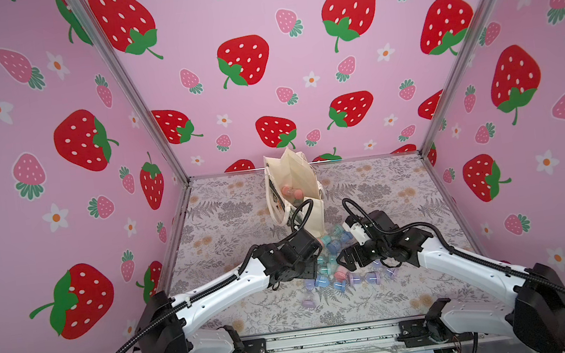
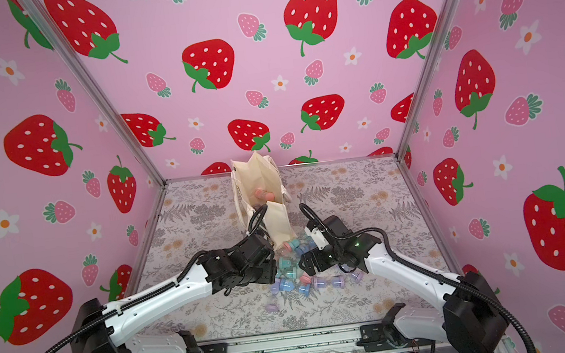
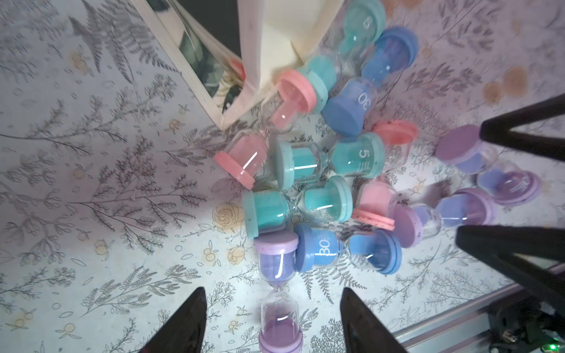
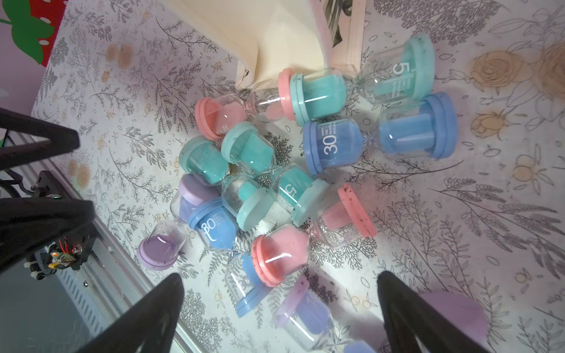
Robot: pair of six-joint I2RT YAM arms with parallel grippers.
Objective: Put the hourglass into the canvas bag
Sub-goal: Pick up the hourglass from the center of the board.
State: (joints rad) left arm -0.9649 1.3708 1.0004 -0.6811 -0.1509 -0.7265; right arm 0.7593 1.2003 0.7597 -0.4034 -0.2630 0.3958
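Note:
The cream canvas bag [image 1: 301, 182] [image 2: 271, 222] stands open at the back middle of the table, with a pink hourglass [image 1: 290, 191] [image 2: 264, 194] inside it. Several hourglasses [image 1: 336, 263] [image 2: 295, 273] in pink, teal, blue and purple lie in a pile in front of the bag. My left gripper [image 3: 275, 308] is open over the pile's near left side, and a lying purple hourglass [image 3: 278, 305] shows between its fingers, clear of both. My right gripper [image 4: 281, 293] is open over the pile's right side, with purple [image 4: 305, 314] and blue [image 4: 244, 287] hourglasses below it.
The two grippers [image 1: 315, 269] [image 1: 344, 259] face each other closely across the pile. The bag's lower corner [image 3: 269, 39] [image 4: 275, 30] touches the pile's far side. The metal front rail [image 1: 328, 338] runs along the table's near edge. Strawberry-print walls enclose the other sides.

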